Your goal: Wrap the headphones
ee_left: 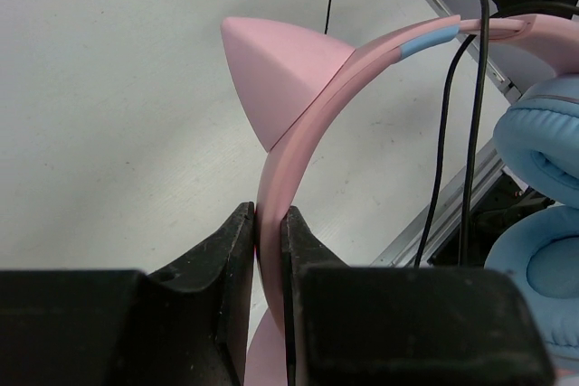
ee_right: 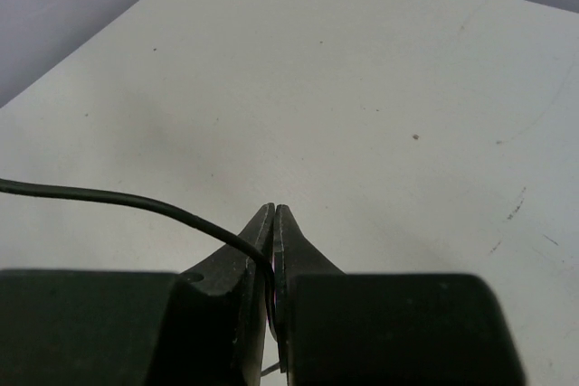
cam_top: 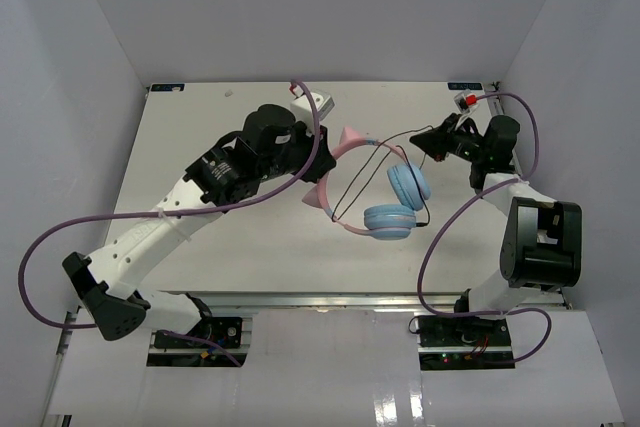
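The headphones [cam_top: 385, 202] are held over the middle of the table, with the pink cat-eared headband [ee_left: 303, 124] arching up and the two light-blue ear cups [cam_top: 408, 184] hanging toward the front right. My left gripper [ee_left: 269, 223] is shut on the headband just below one cat ear [ee_left: 271, 70]; from above the left gripper [cam_top: 323, 165] is at the band's left side. The thin black cable [cam_top: 358, 177] loops across the headband to my right gripper [cam_top: 422, 140]. In the right wrist view the right gripper [ee_right: 274, 216] is shut on the cable [ee_right: 118, 196], which leaves to the left.
The black box-like shape at the table's right front is a joint of the right arm. Thick purple robot cables [cam_top: 40, 257] loop out past the left edge. A metal rail [cam_top: 330, 297] runs along the table's near edge. White walls close in the back and sides.
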Robot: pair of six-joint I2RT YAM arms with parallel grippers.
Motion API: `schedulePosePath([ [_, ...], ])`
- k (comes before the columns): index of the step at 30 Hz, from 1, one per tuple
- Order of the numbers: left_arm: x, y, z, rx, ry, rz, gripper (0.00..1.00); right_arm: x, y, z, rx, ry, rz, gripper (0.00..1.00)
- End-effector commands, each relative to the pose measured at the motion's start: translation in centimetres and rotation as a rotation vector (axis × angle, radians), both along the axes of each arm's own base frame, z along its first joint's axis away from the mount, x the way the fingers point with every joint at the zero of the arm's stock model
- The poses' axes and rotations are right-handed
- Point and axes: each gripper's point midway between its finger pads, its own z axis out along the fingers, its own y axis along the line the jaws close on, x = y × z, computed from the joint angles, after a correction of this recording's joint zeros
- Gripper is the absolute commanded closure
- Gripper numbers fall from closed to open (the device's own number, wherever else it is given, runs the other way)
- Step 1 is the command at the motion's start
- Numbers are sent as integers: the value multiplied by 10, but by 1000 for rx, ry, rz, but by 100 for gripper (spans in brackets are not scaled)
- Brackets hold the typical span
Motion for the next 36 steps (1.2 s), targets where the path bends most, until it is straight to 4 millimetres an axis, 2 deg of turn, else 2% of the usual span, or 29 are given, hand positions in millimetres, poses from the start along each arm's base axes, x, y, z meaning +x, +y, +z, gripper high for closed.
schedulePosePath([
  [1,-12,13,67,-135,-107,8,100,4,-9,-19,-60,20,-62,92],
  [4,-12,13,72,-147,-109,12,100,-2,-4,-28,-81,35,-25,92],
  [7,-10,9,78,-166,-109,16,100,-17,16,-35,-105,45,52,92],
  [12,12,8,95,-224,-132,125,100,-56,60,-46,-157,-8,210,92],
  [15,26,10,105,-287,-144,217,100,-82,82,-44,-158,-47,285,92],
  [19,46,15,110,-369,-146,352,100,-105,96,-25,-119,-105,348,92],
  [24,64,22,98,-494,-150,485,100,-123,104,0,-25,-104,395,91],
  [32,93,17,82,-574,-143,624,100,-142,113,34,59,-137,429,89],
  [36,105,20,80,-559,-164,677,100,-148,116,38,65,-151,438,90],
])
